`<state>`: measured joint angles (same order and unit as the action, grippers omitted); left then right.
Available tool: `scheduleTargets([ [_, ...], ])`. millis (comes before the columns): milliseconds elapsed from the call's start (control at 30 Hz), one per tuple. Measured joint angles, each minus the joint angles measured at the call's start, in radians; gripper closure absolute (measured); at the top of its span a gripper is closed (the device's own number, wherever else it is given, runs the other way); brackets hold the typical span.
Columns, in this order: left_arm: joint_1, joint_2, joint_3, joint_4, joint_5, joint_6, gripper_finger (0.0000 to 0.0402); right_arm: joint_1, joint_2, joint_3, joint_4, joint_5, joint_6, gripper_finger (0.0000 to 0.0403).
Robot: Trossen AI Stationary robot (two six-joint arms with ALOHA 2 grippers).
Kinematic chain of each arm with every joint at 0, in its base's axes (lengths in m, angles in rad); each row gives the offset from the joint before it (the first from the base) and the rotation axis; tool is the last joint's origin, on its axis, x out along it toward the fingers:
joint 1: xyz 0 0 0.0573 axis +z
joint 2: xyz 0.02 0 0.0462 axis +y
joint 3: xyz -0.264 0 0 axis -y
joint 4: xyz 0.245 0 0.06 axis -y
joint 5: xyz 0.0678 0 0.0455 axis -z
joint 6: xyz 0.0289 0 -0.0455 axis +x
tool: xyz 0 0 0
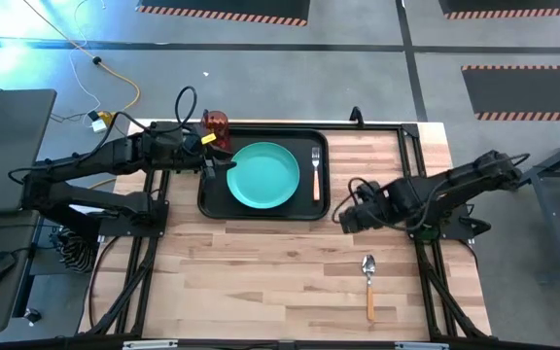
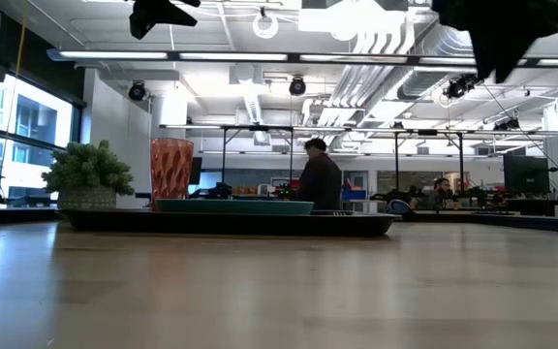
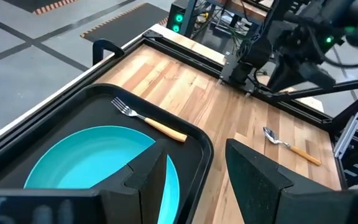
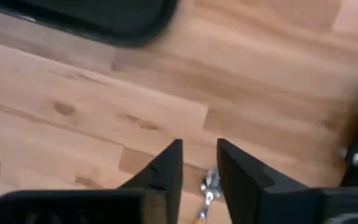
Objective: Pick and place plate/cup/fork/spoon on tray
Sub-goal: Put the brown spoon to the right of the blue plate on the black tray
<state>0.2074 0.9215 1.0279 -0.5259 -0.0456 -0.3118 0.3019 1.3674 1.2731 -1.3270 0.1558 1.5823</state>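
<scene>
On the table, far half: tray (image 1: 212,199), black, long side across; its near right corner lies close to my right claw

Plate (image 1: 262,176): teal, flat on the tray's middle; its rim shows above the tray wall in the low view (image 2: 232,206); the left wrist view has it right ahead of my left fingers (image 3: 92,163)

Fork (image 1: 315,173): on the tray, right of the plate and apart from it; tines toward the far edge, wooden handle toward me; also seen from the left wrist (image 3: 148,120)

Cup (image 1: 216,122): red-brown, upright, at the tray's far left corner; I cannot tell from above whether it stands inside the rim or just outside; the low view shows it tall beside a green plant (image 2: 89,173)

Spoon (image 1: 368,282): on bare wood, near right part of the table, well apart from the tray; bowl toward the tray, handle toward the near edge; the left wrist view catches it far off (image 3: 291,145)

My left claw (image 1: 205,167): over the tray's left edge, beside the plate; fingers (image 3: 253,174) partly open, nothing between them

My right claw (image 1: 344,218): above bare wood just off the tray's near right corner, the spoon nearer the table's front edge than it; fingers (image 4: 166,169) parted by a narrow gap, holding nothing; the spoon's bowl (image 4: 210,182) shows through that gap, on the wood below

Room behind: a person (image 2: 319,180) in dark clothes stands beyond the table
</scene>
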Motion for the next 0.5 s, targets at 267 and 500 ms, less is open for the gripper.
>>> scheduleTargets([
  [267,0.000,0.000,0.000,0.000,-0.001,-0.081,0.0245,0.182,0.000,-0.059,0.056,-0.050,0.266,0.0256],
  [500,0.000,0.000,0.000,0.000,-0.001,-0.177,0.0245,0.342,0.015,-0.093,0.116,-0.011,0.498,0.0252],
])
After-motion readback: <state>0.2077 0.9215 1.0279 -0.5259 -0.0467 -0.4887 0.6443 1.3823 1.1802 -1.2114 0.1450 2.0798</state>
